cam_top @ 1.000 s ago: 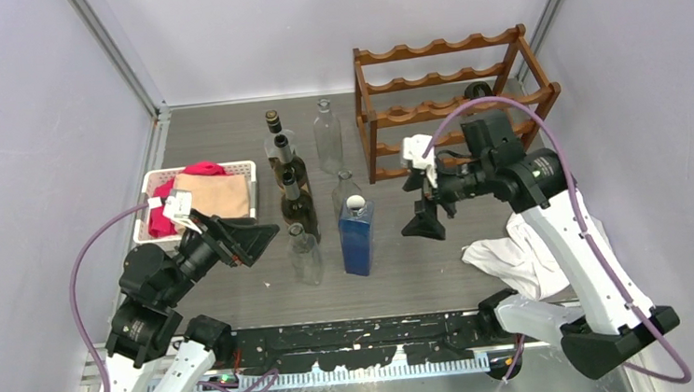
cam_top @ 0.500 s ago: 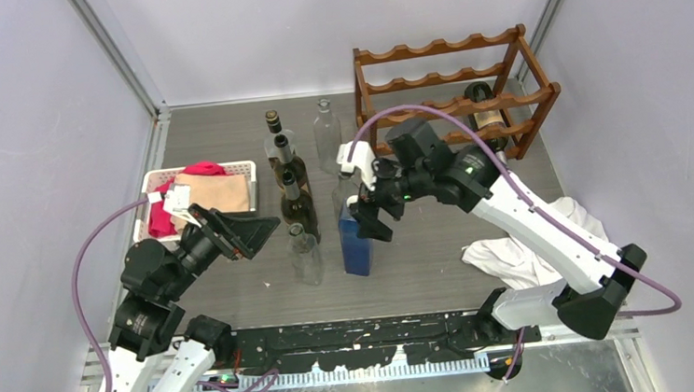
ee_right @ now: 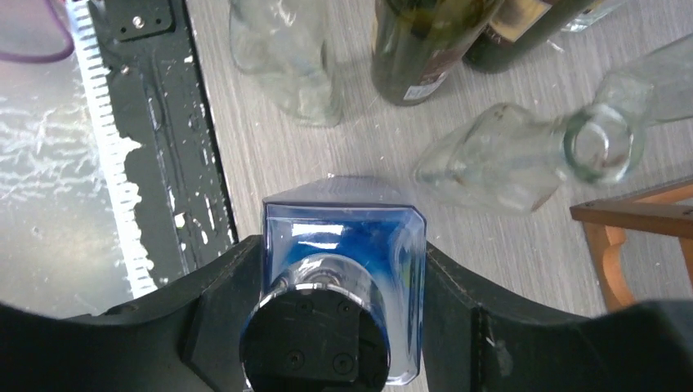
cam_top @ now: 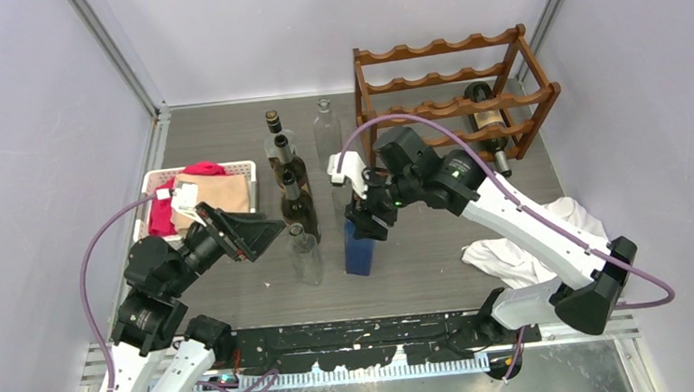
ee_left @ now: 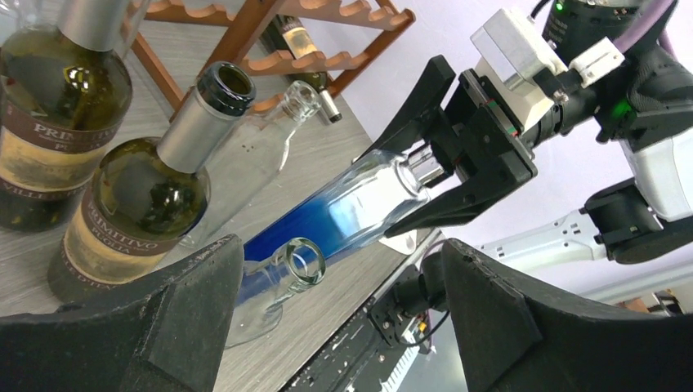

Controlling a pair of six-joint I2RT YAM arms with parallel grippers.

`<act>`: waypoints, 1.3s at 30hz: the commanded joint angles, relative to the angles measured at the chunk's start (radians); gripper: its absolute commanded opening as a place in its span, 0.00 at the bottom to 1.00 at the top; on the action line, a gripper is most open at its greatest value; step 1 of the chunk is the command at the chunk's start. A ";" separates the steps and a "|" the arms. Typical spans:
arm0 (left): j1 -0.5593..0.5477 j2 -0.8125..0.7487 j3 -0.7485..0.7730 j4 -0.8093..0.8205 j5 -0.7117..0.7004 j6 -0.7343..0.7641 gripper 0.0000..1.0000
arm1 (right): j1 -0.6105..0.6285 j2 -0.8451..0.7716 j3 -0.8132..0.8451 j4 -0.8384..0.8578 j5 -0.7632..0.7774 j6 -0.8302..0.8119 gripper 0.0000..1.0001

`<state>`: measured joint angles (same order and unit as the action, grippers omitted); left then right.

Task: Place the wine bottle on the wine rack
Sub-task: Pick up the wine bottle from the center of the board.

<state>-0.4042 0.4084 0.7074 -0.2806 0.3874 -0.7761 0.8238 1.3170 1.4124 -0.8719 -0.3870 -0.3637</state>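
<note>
Closest to the arms, a white cloth (cam_top: 515, 259) lay in a heap on the right side of the grey table (cam_top: 425, 279). On the left side, the left claw (cam_top: 264, 238) hung over the table. Its fingers were spread wide and it held nothing.

Just past its tips stood a small see-through bottle (cam_top: 306, 257) with no cap. Right beside that stood the blue bottle (cam_top: 359, 251). It was square and stood upright on the table, not on the rack. The right claw (cam_top: 364, 225) sat over its top, pointing down, and gripped it. One finger pressed on each side of the bottle's shoulders, with the shiny neck between them.

Behind the small bottle, a few dark bottles (cam_top: 298, 209) stood in a line going back. A round see-through bottle (cam_top: 345, 189) stood just behind the blue one. A tall see-through bottle (cam_top: 324, 134) stood farther back. Off to the left sat a white basket (cam_top: 240, 165) with a red cloth (cam_top: 201, 170) and a tan cloth (cam_top: 217, 195) in it.

Farthest back, on the right, stood the wine rack (cam_top: 449, 108). It was made of red-brown wood and had wavy rails. One dark wine bottle (cam_top: 485, 115) lay on its side on a low rail, with its neck pointing toward the front.
</note>
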 commanded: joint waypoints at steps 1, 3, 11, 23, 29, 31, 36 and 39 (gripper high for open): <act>0.005 0.022 0.030 0.071 0.092 0.035 0.90 | -0.117 -0.105 0.009 -0.095 -0.176 -0.096 0.05; 0.005 0.038 0.063 0.072 0.133 0.050 0.90 | -0.198 -0.123 0.030 -0.158 -0.280 -0.127 0.03; 0.003 0.160 0.193 0.141 0.297 0.044 0.88 | -0.555 -0.128 0.118 -0.394 -0.548 -0.262 0.01; -0.648 0.485 0.476 -0.127 -0.170 0.448 0.84 | -0.914 -0.024 0.129 -0.325 -0.720 -0.012 0.01; -0.900 0.764 0.714 -0.290 -0.532 0.623 0.86 | -1.038 0.025 0.086 -0.408 -0.807 -0.033 0.01; -0.900 0.852 0.773 -0.323 -0.564 0.652 0.87 | -1.061 0.056 0.087 -0.489 -0.817 -0.106 0.01; -0.897 1.040 0.883 -0.369 -0.646 0.768 0.90 | -1.098 0.151 0.101 -0.702 -0.853 -0.308 0.01; -0.866 1.146 0.932 -0.378 -0.608 0.815 0.92 | -1.103 0.190 0.083 -0.754 -0.865 -0.364 0.01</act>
<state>-1.2972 1.4746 1.5578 -0.6224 -0.1772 -0.0769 -0.2718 1.4960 1.4864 -1.4364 -1.0557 -0.6502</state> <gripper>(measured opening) 0.912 0.668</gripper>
